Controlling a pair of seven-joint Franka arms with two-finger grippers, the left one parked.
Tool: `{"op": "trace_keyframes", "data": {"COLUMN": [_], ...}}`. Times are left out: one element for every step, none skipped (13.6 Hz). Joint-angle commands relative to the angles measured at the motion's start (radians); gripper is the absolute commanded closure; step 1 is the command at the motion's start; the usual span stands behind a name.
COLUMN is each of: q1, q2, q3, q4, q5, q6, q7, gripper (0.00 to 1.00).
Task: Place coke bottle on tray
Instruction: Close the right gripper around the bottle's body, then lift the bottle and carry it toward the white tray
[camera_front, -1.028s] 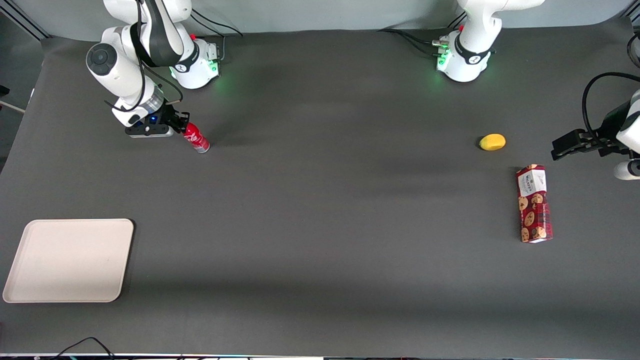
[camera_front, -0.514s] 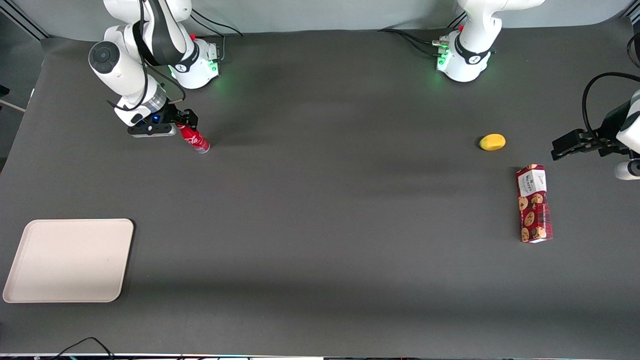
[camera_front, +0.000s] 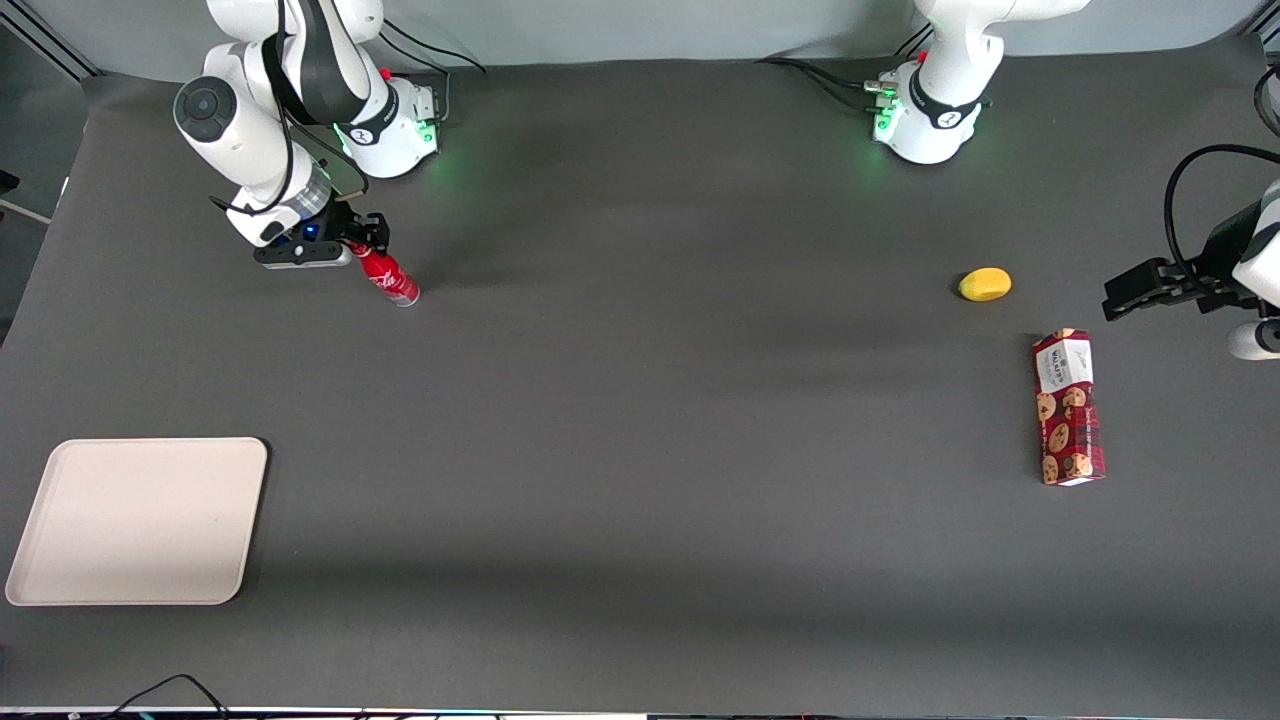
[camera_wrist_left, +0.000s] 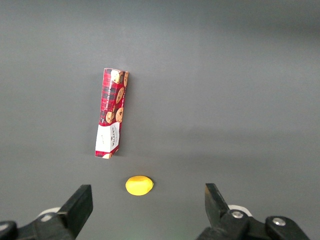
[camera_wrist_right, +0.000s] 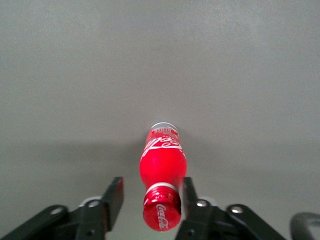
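I am at the grasping step: my gripper (camera_wrist_right: 150, 200) sits low over the bench (camera_front: 640, 400), near my own base and well apart from the tray (camera_front: 135, 520). The coke bottle (camera_front: 385, 276) stands on the bench with its cap end between my fingers (camera_wrist_right: 114, 197), which are spread to either side of the neck. In the wrist view there is a gap on one side of the cap, while the other finger looks very close to it, perhaps touching, so I judge that I am not gripping it yet. From the front the bottle appears to lean, its silvery base nearer the camera than its cap, though that may only be the viewing angle. The tray lies flat toward the end of the bench away from my base, much nearer the front camera than the bottle, with nothing on it. What the next move calls for, as I see it, is closing evenly on the neck or shoulder just under the cap without knocking the slim bottle over, since it is narrow and could tip. After that would come a lift clear of the bench and a carry toward the tray.
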Motion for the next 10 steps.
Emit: {"op": "trace_keyframes", "data": {"q1": [0.000, 0.000, 0.000, 0.000, -0.003, -0.021, -0.064, -0.108, -0.136, -0.144], "q2": [-0.035, -0.035, -0.032, -0.025, -0.018, -0.010, 0.004, 0.023, 0.057, 0.091], "q3": [0.006, 0.006, 0.007, 0.007, 0.001, -0.005, -0.007, -0.005, -0.008, -0.022], "q4": [-0.027, -0.025, -0.019, 0.010, 0.062, 0.140, 0.216, 0.302, 0.391, 0.474], "q5": [0.024, 0.024, 0.024, 0.023, 0.021, 0.010, 0.006, -0.007, -0.043, -0.087], "q6": [-0.004, -0.004, -0.004, -0.013, -0.063, -0.127, -0.190, -0.245, -0.301, -0.357], "q7": [-0.009, -0.009, -0.012, -0.029, -0.072, -0.116, -0.164, -0.223, -0.269, -0.311], "gripper": [1.00, 1.00, 1.00, 1.00, 1.00, 1.00, 1.00, 1.00, 1.00, 1.00]}}
